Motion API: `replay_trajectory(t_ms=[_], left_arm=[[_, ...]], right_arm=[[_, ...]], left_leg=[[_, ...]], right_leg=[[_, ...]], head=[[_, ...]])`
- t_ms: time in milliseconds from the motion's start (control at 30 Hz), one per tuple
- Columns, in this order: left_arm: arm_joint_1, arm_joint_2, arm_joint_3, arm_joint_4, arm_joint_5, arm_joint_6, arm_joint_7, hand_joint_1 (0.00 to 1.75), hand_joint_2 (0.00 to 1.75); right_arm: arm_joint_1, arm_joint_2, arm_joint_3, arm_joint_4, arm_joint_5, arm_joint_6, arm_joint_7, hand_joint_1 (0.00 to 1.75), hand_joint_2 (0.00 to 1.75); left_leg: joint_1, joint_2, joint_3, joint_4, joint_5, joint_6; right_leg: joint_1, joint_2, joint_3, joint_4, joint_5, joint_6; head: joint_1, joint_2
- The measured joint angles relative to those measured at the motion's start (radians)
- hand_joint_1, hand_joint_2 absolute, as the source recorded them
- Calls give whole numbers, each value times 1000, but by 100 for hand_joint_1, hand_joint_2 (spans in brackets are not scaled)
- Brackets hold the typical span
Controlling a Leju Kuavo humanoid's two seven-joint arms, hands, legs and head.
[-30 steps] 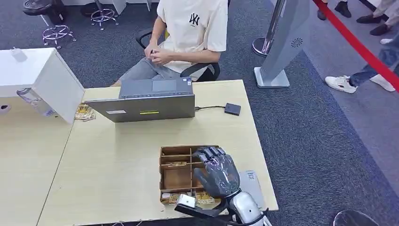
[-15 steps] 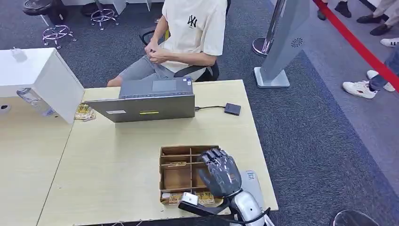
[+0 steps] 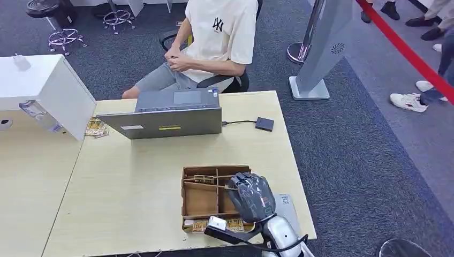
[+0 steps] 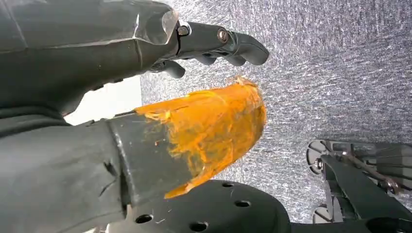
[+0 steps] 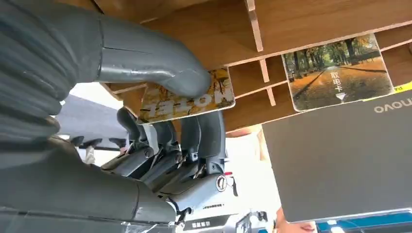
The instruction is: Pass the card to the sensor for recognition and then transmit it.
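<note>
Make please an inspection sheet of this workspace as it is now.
Surface: wooden table.
Job's things: card in the tray; sensor beside the laptop.
Clutter: bottle and a small pile at the left.
Hands: right hand pinches the card; left hand holds nothing, above carpet.
Cables: cable from laptop to sensor.
Surroundings: seated person behind the table; red barrier.

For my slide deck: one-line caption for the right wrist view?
Right hand pinches a card between thumb and fingers at the wooden organizer, near a second card.
</note>
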Motion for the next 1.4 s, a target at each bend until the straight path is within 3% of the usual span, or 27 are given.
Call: replay_trajectory(t_ms=[167, 200, 267, 400, 533, 667, 833, 1033, 1400], left_arm=[[0, 0, 0, 0, 2, 0, 0, 0, 0], [0, 0, 0, 0, 3, 0, 0, 0, 0], [0, 0, 0, 0, 6, 0, 0, 0, 0], [1, 0, -1, 0, 17, 0, -1, 0, 0], [0, -1, -3, 0, 23, 1, -3, 0, 0], [1, -2, -13, 0, 35, 2, -7, 0, 0], [1, -2, -25, 0, 45, 2, -13, 0, 0], [1, -4, -30, 0, 53, 1, -13, 0, 0], [1, -11, -52, 0, 37, -7, 7, 0, 0]], right_arm=[[-3, 0, 0, 1, 1, -2, 2, 164, 175], [-4, 0, 0, 0, 2, -2, 3, 175, 175], [-3, 0, -1, -6, 2, -3, -4, 175, 175], [26, 14, -38, -78, -33, -3, -109, 175, 175], [63, 66, -105, -186, -119, -3, -252, 175, 175], [95, 126, -164, -308, -215, -3, -345, 175, 175], [118, 146, -184, -420, -353, -2, -351, 175, 175], [133, 138, -180, -513, -558, 3, -312, 175, 175], [126, 117, -151, -542, -523, 8, -312, 175, 175]], left_leg=[[0, 0, 0, 0, 0, 0], [0, 0, 0, 0, 0, 0], [0, 0, 0, 0, 0, 0], [0, 0, 0, 0, 0, 0], [0, 0, 0, 0, 0, 0], [0, 0, 0, 0, 0, 0], [0, 0, 0, 0, 0, 0], [0, 0, 0, 0, 0, 0], [0, 0, -1, 0, 0, 0]], right_leg=[[0, 0, 0, 0, 0, 0], [0, 0, 0, 0, 0, 0], [0, 0, 0, 0, 0, 0], [0, 0, 0, 0, 0, 0], [0, 0, 0, 0, 0, 0], [0, 0, -1, 0, 0, 0], [0, 0, 0, 0, 0, 0], [0, 0, 0, 0, 0, 0], [0, 0, 0, 0, 0, 0]], head=[[0, 0], [0, 0], [0, 0], [0, 0], [0, 0], [0, 0], [0, 0], [0, 0], [0, 0]])
